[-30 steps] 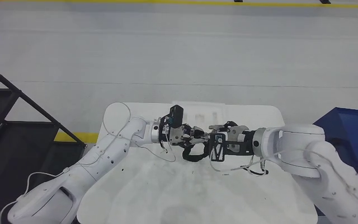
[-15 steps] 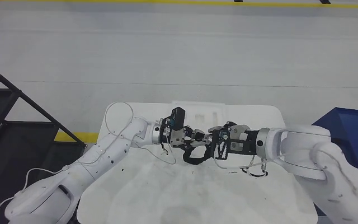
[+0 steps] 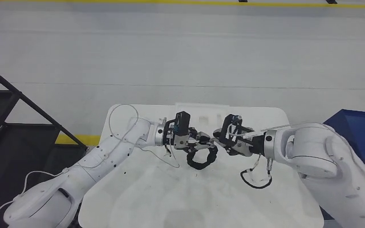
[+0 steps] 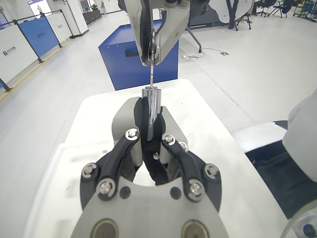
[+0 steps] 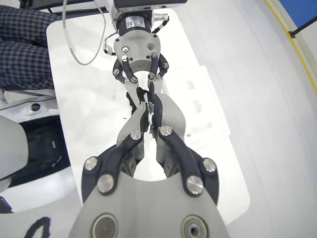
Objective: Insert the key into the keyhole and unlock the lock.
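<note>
key meets lock above the table (image 3: pixel 171 196)
our left gripper (image 4: pixel 148 115) clamps the lock (image 4: pixel 152 97) by its stiff, smooth barrel, with the limp cable (image 3: pixel 199 161) hanging below the lock. our right gripper (image 4: pixel 151 63) pinches the thin, light key (image 4: pixel 151 75) by its flat head, blade at the lock's end face. we judge both metal parts slippery.

thin silver metal key (image 4: pixel 151 75) | shiny silver round metal lock (image 4: pixel 153 97) with black cord loop (image 3: pixel 201 161) | left claw (image 4: pixel 149 111) and right claw (image 4: pixel 151 61) grey with black pads | smooth white tabletop (image 4: pixel 203 125) | big blue box (image 4: pixel 118 68)
</note>
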Motion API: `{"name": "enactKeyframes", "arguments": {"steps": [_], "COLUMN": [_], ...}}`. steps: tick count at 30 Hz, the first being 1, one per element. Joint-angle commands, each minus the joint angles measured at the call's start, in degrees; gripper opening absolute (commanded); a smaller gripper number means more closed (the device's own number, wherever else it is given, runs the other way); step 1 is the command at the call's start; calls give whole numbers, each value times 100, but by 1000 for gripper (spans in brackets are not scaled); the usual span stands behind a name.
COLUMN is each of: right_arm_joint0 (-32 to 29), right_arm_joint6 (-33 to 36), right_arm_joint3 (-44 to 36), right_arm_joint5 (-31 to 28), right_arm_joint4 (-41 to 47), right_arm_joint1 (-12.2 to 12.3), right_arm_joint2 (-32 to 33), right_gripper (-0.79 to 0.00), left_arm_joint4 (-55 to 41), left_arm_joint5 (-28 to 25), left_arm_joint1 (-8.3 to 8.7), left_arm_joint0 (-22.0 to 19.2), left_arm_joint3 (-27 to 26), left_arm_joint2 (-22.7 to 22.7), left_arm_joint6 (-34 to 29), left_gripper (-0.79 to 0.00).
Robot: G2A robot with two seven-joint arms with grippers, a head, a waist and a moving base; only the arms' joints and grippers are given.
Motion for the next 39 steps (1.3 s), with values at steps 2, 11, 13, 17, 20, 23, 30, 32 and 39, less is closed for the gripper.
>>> {"name": "enactKeyframes", "arguments": {"steps": [2,11,13,17,20,23,30,32,39], "right_arm_joint0": [-76,-199,-219,-244,-289,-420,-1079,-1181,-991], "right_arm_joint6": [94,223,205,89,-162,-550,-1556,-1507,-1796], "right_arm_joint3": [53,74,73,45,3,-69,30,105,594], "right_arm_joint5": [417,1259,1371,1537,1519,1431,712,431,-21], "right_arm_joint4": [375,855,901,913,795,574,57,-5,-292], "right_arm_joint1": [3,8,6,0,2,16,68,83,30], "right_arm_joint2": [28,76,73,81,151,318,690,661,300], "right_gripper": [-785,-785,-785,0,0,0,0,0,0], "left_arm_joint4": [259,650,691,688,502,155,-686,-753,-787], "left_arm_joint5": [101,232,239,210,183,156,233,321,181], "left_arm_joint1": [-3,-16,-19,-27,-41,-60,-83,-79,-79], "left_arm_joint0": [44,184,207,271,342,433,650,690,845], "left_arm_joint3": [-83,-179,-191,-163,-74,44,253,250,-42], "left_arm_joint2": [-77,-266,-309,-387,-451,-535,-839,-931,-1120], "left_arm_joint6": [104,175,174,143,101,109,135,44,-6], "left_gripper": [-785,-785,-785,-785,-785,-785,-785,-785,-785]}}
